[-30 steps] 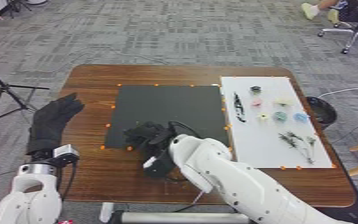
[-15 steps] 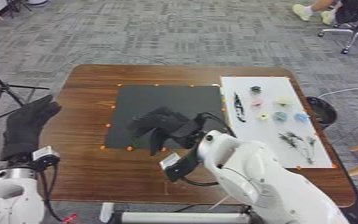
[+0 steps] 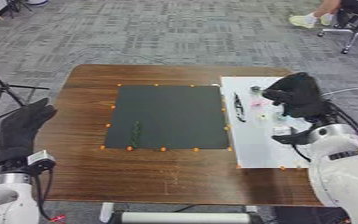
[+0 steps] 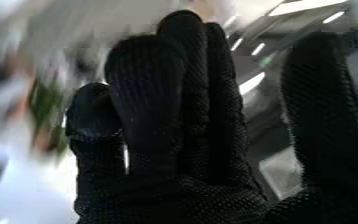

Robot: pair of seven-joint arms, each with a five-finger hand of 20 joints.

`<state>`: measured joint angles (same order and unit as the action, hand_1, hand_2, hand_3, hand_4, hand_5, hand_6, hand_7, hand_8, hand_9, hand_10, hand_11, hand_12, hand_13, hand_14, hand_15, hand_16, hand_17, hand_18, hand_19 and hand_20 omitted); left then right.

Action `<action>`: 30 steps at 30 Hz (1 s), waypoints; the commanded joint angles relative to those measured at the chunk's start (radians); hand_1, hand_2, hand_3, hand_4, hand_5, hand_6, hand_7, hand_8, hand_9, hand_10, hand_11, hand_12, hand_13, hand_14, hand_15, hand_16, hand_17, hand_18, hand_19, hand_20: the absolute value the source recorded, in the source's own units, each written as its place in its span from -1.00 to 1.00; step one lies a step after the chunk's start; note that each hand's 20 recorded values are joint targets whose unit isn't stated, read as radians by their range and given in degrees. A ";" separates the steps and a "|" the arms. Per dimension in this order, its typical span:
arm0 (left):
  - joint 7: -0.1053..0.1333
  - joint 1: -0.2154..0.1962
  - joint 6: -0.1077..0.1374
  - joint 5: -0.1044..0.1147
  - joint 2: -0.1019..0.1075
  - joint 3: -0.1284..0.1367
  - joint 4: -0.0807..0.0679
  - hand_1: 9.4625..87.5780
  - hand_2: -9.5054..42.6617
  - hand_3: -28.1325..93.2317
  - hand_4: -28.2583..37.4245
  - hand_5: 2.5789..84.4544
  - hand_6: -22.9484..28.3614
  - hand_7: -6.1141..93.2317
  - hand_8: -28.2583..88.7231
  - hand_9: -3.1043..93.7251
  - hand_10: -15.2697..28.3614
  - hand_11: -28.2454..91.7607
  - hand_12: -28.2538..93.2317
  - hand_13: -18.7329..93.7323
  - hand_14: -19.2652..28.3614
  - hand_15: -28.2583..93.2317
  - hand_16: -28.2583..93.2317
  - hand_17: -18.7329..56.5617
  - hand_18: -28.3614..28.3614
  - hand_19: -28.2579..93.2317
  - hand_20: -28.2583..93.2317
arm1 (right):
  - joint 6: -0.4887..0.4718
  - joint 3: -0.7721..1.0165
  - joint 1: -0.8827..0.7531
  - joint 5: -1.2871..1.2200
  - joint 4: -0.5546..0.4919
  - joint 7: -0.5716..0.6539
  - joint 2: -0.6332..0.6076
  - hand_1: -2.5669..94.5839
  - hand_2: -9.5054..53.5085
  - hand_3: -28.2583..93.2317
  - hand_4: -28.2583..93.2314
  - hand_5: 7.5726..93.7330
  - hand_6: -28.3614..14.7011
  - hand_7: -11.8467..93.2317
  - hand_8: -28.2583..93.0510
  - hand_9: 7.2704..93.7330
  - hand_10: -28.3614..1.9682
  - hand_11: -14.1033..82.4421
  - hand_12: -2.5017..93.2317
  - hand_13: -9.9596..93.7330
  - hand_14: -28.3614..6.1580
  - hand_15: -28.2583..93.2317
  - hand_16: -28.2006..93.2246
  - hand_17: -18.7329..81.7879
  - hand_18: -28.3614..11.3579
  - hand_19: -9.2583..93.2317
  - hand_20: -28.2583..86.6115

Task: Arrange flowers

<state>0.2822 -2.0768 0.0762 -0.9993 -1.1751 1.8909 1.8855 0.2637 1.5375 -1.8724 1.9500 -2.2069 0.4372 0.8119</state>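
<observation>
In the head view, my right hand (image 3: 300, 97) is over the upper right of the white board (image 3: 260, 155), covering some of the flowers. Straight fingers show on my right hand (image 4: 149, 110) in the right wrist view, holding nothing. A green stem (image 3: 136, 134) lies lengthwise on the black mat (image 3: 171, 107), near its lower left. Beside my right hand are a dark flower (image 3: 255, 89), a pink flower (image 3: 256, 103) and a small yellow flower (image 3: 262, 117). My left hand (image 3: 20, 127) is open beyond the table's left edge.
A slim black-and-white item (image 3: 238, 108) lies along the board's left side. Orange markers line the mat and board. The brown table (image 3: 171, 177) surrounds both, and a tripod (image 3: 7, 87) stands on the floor at the left.
My right hand has left the black mat and moved right and up to the white board. The green stem is now uncovered on the mat. My left hand has shifted slightly outward.
</observation>
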 commanded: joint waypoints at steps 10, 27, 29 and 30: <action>-0.015 -0.031 -0.023 -0.073 -0.018 0.005 0.030 -0.69 -0.47 0.63 -1.00 0.18 0.04 -0.61 -0.64 0.09 0.40 -0.19 -0.34 0.02 0.60 -0.13 -0.54 -0.30 0.44 -0.36 -0.20 | -0.114 0.138 -0.198 0.309 0.143 0.124 -0.027 -0.10 -1.00 0.48 -0.75 0.46 0.20 -0.33 -0.51 0.64 0.08 0.09 -0.31 0.87 0.39 0.33 0.04 0.39 -0.48 0.95 0.34; -0.016 -0.036 -0.021 -0.059 -0.029 0.000 0.043 -0.68 -0.48 0.63 -1.00 0.18 0.04 -0.61 -0.64 0.09 0.40 -0.19 -0.34 0.02 0.60 -0.13 -0.54 -0.29 0.44 -0.36 -0.20 | -0.288 0.114 -0.199 0.273 0.174 0.120 -0.066 -0.12 -1.00 0.48 -0.78 0.46 0.19 -0.35 -0.60 0.66 0.08 0.05 -0.31 0.87 0.41 0.33 0.05 0.40 -0.46 0.95 0.35; -0.016 -0.034 -0.019 -0.058 -0.029 -0.001 0.043 -0.68 -0.48 0.63 -1.00 0.18 0.04 -0.61 -0.64 0.09 0.40 -0.19 -0.34 0.02 0.60 -0.13 -0.54 -0.29 0.44 -0.36 -0.20 | -0.309 0.103 -0.192 0.274 0.175 0.121 -0.067 -0.13 -1.00 0.48 -0.78 0.46 0.19 -0.36 -0.60 0.66 0.07 0.05 -0.31 0.87 0.41 0.33 0.05 0.40 -0.46 0.95 0.35; -0.017 -0.034 -0.017 -0.056 -0.029 -0.002 0.043 -0.68 -0.48 0.63 -1.00 0.18 0.04 -0.61 -0.64 0.09 0.40 -0.19 -0.34 0.02 0.61 -0.13 -0.54 -0.29 0.44 -0.36 -0.20 | -0.317 0.096 -0.187 0.278 0.178 0.122 -0.068 -0.13 -1.00 0.48 -0.78 0.46 0.18 -0.36 -0.60 0.66 0.07 0.04 -0.31 0.87 0.41 0.33 0.05 0.40 -0.46 0.95 0.35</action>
<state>0.2741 -2.1040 0.0624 -1.0669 -1.1953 1.8912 1.9193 -0.0038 1.6680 -2.0760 2.2319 -2.0391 0.5547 0.7524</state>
